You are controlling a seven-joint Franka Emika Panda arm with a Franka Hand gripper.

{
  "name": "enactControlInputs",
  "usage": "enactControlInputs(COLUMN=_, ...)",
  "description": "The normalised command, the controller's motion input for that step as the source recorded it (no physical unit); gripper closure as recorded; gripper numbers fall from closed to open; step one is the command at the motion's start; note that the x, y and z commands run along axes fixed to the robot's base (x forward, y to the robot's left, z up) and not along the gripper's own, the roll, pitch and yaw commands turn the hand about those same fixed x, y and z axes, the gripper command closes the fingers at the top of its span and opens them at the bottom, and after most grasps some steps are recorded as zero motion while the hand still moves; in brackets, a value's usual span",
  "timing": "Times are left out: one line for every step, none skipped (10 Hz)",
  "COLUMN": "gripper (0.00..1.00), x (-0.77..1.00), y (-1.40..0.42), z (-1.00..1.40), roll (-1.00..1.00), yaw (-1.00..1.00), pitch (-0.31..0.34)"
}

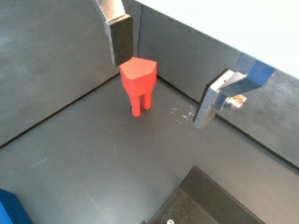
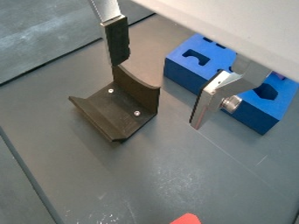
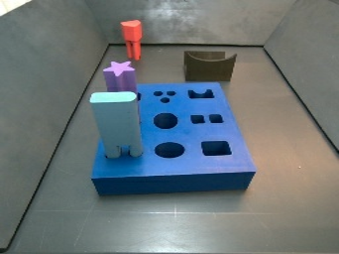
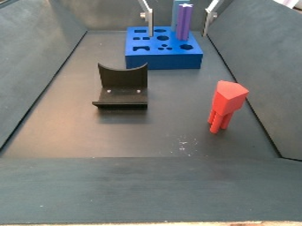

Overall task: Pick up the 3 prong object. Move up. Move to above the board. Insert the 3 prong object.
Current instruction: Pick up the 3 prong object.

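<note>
The 3 prong object point(image 1: 138, 83) is a small red peg that stands upright on the dark floor near a wall, alone in both side views point(image 3: 131, 38) point(image 4: 227, 104). The board point(image 3: 179, 139) is a royal-blue block with shaped holes; it also shows in a wrist view point(image 2: 222, 79) and a side view point(image 4: 165, 48). My gripper point(image 1: 163, 74) is open and empty and hangs well above the floor. The red peg is well below it and untouched. In a side view only the fingertips point(image 4: 147, 14) show at the picture's edge.
The dark fixture point(image 2: 117, 109) point(image 4: 122, 86) stands on the floor apart from the peg and the board. A tall light-blue block point(image 3: 115, 124) and a purple star-topped peg point(image 3: 121, 77) stand in the board. Grey walls enclose the floor.
</note>
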Motion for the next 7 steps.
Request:
enactControlInputs(gripper=0.0, x=-0.03, y=0.0, z=0.0, roll=0.0, yaw=-0.04, pitch=-0.016)
enactControlInputs(gripper=0.0, x=0.0, y=0.09, z=0.0, roll=-0.03, yaw=-0.19, pitch=0.0)
enactControlInputs(gripper=0.0, x=0.0, y=0.12, z=0.0, roll=-0.01, yaw=0.0, pitch=0.0)
enactControlInputs(gripper=0.0, x=0.0, y=0.0, z=-0.02, roll=0.0, yaw=0.0, pitch=0.0)
enactControlInputs(gripper=0.0, x=0.0, y=0.0, z=-0.24, roll=0.0, yaw=0.31, pitch=0.0)
enactControlInputs(gripper=0.0, x=-0.12, y=0.01, z=-0.17, roll=0.01, yaw=0.81, pitch=0.0)
enactControlInputs(gripper=0.0, x=-0.15, y=0.0, z=-0.19, roll=0.0, yaw=0.77, pitch=-0.02)
